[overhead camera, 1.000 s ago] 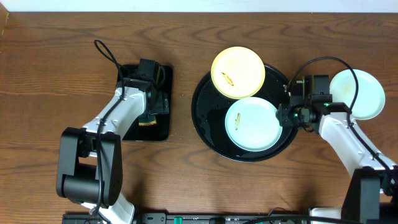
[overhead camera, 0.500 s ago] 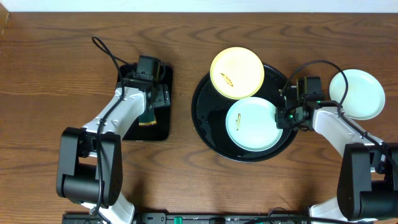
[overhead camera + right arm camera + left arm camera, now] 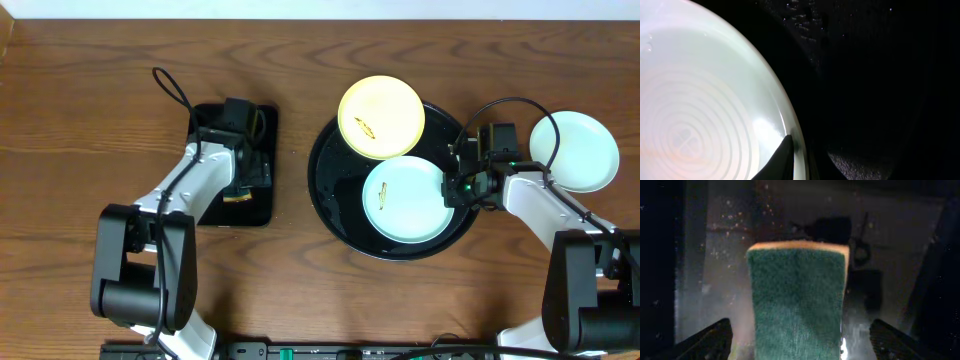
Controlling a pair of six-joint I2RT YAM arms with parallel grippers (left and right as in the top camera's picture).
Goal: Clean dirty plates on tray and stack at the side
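Observation:
The round black tray holds a pale yellow plate with a brown smear at its back edge and a mint-white plate at its front right. A second mint-white plate lies on the table to the right. My right gripper is shut on the right rim of the mint plate in the tray, one finger on top of the rim. My left gripper is open, its fingers on either side of the green sponge.
The sponge lies in a small rectangular black tray at the left, under my left gripper. The round tray's dark floor shows wet specks. Bare wooden table lies between the two trays.
My right gripper moved down onto the rim of the mint plate in the tray, then stayed. My left gripper shifted slightly over the sponge.

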